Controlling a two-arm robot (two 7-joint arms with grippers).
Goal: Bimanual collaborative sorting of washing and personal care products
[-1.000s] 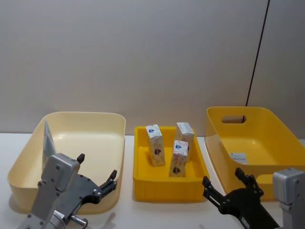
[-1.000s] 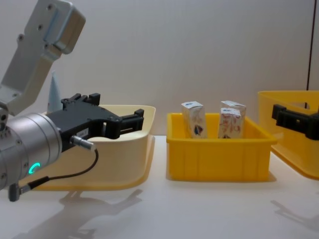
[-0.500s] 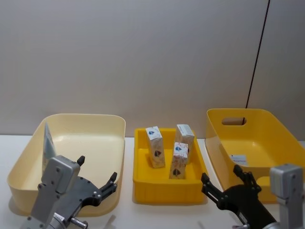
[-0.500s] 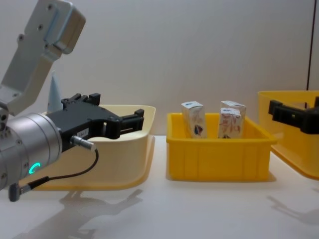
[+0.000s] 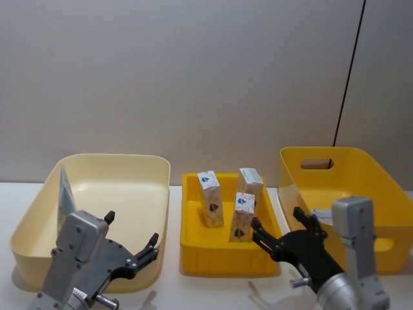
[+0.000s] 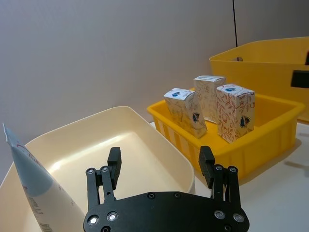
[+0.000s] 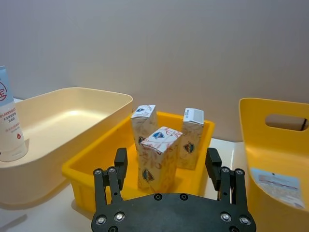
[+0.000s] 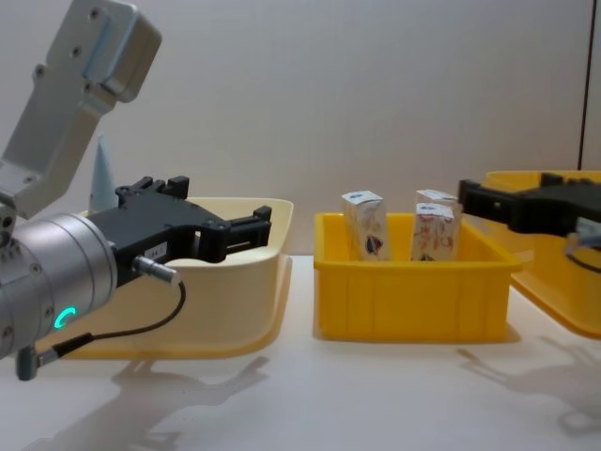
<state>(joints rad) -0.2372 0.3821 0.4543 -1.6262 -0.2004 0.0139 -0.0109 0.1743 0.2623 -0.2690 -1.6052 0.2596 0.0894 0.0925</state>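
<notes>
By the tray (image 5: 226, 263), your right gripper (image 5: 275, 218) is spread — the nearest carton (image 5: 242, 216) inside stands just ahead of its fingers. Your left gripper (image 5: 131, 227), spread too, hovers at the bin (image 5: 129, 161) with the tube (image 5: 65, 190).

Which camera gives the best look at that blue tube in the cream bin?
The left wrist view: the tube is close and large. The right wrist view cuts it at the edge, the head view shows it small, the chest view just its tip.

Left claw (image 6: 160, 156), right claw (image 7: 166, 156), seemingly agape
</notes>
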